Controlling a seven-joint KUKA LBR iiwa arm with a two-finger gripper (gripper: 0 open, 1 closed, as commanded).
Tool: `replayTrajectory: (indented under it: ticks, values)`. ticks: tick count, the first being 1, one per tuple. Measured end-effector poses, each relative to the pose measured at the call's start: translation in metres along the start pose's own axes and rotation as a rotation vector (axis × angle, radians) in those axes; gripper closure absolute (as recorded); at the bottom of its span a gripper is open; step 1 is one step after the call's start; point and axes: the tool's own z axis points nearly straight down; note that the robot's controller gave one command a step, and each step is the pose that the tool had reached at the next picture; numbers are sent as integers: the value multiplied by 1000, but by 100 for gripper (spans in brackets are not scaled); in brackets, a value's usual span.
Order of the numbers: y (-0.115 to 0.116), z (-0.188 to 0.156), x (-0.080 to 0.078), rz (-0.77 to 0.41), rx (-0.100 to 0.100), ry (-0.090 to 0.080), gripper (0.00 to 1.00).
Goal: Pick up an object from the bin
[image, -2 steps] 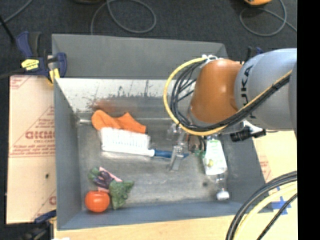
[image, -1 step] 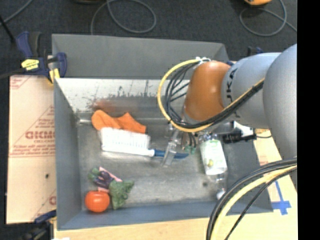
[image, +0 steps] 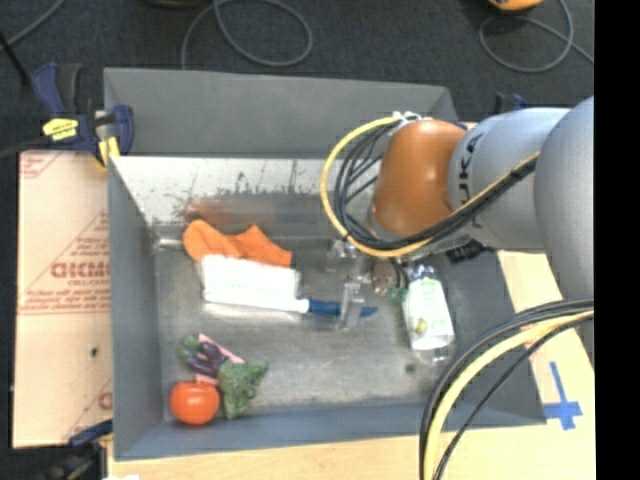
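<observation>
Near the bin [image: 132, 298] middle, arm [image: 530, 168] bent in from right, gripper [image: 350, 293] over blue piece [image: 322, 308], closure unclear.

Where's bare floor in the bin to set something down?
Lower-middle floor, between the green toy and the clear bottle. Crowded: orange cloth, white brush and gripper mid-bin; tomato in the lower-left corner.

bottle [image: 428, 320]: top under arm [image: 530, 178] | blue thing [image: 325, 309]: middle behind tool [image: 352, 303] | arm: cut off right
</observation>
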Motion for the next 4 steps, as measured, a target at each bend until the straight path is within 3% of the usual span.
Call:
replayTrajectory:
  ticks: [1, 2, 4]
  values:
    - [35, 16, 23, 175, -1, 0, 0]
    - [37, 21, 13, 0, -1, -4, 100]
    - [31, 16, 12, -20, 1, 0, 100]
